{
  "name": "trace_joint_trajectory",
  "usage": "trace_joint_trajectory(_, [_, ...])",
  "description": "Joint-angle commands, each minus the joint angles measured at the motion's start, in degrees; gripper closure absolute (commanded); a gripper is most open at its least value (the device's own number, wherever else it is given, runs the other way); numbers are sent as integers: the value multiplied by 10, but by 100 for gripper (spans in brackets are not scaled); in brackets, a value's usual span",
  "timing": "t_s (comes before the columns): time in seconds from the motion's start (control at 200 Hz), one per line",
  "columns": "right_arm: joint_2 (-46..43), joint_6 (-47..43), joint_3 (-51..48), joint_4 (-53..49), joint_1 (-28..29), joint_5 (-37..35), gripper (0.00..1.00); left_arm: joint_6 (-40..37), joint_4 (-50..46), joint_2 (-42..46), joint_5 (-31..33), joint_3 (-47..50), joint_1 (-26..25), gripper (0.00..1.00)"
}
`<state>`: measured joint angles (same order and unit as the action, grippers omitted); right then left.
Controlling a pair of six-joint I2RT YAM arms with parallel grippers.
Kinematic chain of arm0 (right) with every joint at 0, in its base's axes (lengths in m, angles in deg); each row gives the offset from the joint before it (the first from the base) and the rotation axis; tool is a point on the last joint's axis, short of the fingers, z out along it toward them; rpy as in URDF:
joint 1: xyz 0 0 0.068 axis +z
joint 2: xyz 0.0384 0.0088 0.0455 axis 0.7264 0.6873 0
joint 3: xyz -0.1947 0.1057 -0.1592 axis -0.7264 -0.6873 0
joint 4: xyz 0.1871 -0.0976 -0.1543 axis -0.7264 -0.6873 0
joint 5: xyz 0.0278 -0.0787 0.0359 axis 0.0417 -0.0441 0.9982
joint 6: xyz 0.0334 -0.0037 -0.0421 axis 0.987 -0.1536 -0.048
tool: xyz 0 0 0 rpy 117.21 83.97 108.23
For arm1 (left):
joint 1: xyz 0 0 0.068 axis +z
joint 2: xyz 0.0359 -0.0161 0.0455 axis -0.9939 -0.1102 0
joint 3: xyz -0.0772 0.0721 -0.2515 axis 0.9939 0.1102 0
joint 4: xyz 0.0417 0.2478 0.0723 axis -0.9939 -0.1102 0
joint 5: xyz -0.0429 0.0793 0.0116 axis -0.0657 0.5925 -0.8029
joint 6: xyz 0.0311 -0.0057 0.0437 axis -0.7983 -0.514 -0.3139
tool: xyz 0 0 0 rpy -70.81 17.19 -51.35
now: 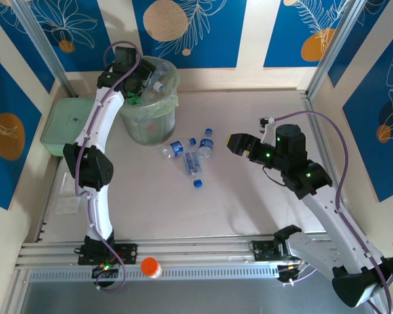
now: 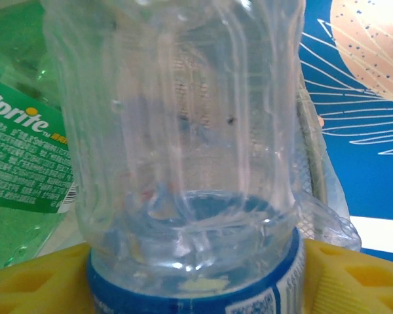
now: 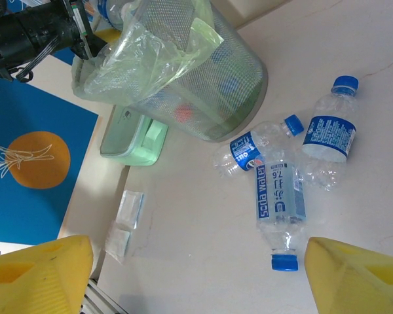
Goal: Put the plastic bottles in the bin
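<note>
Yellow pads [image 2: 33, 284] of the left claw [image 2: 195, 278] flanked a clear bottle [image 2: 183, 131] with a blue label, which stood between them right up against the camera. Whether they pinched it or merely stood beside it could not be told. Just left of the claw lay a green Sprite bottle [image 2: 19, 163]. The overhead view put the claw over the bin [image 1: 171, 78], whose load looked heaped near the rim. That was the likely trouble: a bottle dropped on such a pile could bounce or roll over the edge. It could also cling to a pad and ride out with the arm, and the loose liner [image 3: 150, 59] could snag a finger.

The right claw [image 3: 196, 261] gaped wide and held nothing. Ahead of it, on the worktop [image 3: 183, 216], lay three clear bottles [image 3: 278, 196] touching one another, the bin close beside them. Closing on one would probably nudge its neighbours, and such round, light, thin-walled things might roll off or squirt from the grip.
</note>
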<state>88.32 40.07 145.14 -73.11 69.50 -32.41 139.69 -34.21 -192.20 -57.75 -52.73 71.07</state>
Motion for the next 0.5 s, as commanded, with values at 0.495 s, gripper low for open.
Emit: trace_joint_trajectory(0.495, [-12, -25, 26, -47, 12, -19, 16, -159, -67, 119, 10, -35, 13, 16])
